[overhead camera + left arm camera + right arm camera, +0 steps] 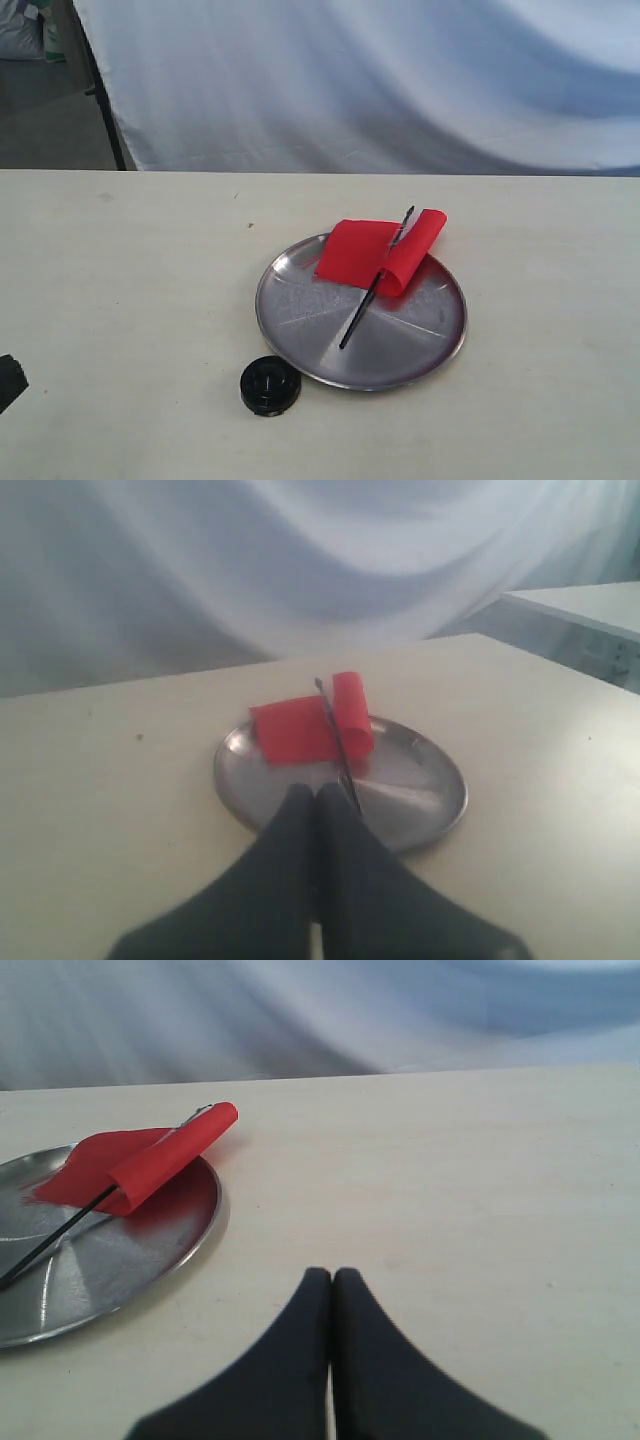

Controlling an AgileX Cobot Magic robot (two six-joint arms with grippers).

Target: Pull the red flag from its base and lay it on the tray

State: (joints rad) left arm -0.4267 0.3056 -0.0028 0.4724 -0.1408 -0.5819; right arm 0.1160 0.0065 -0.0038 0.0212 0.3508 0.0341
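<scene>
The red flag [362,252] lies flat on the tray [425,345], off its stand. Its cloth is bright red and covers the far part of the tray. The right portion is curled over into a loose roll, and its far end reaches past the far rim. The thin black pole [362,310] runs slantwise from the far right, where a small pale strip shows beside it, to the near left, ending near the middle of the tray. The tray is round, shallow and shiny silver.

The base [270,386], a small round black disc with a hole in the middle, stands on the table [120,290] just beside the tray's near-left rim.

The left gripper [317,794] is clenched on nothing, its fingertips pressed together. The right gripper [332,1278] is likewise clenched and empty, over bare table to the right of the tray. A white sheet [360,80] hangs behind the table.
</scene>
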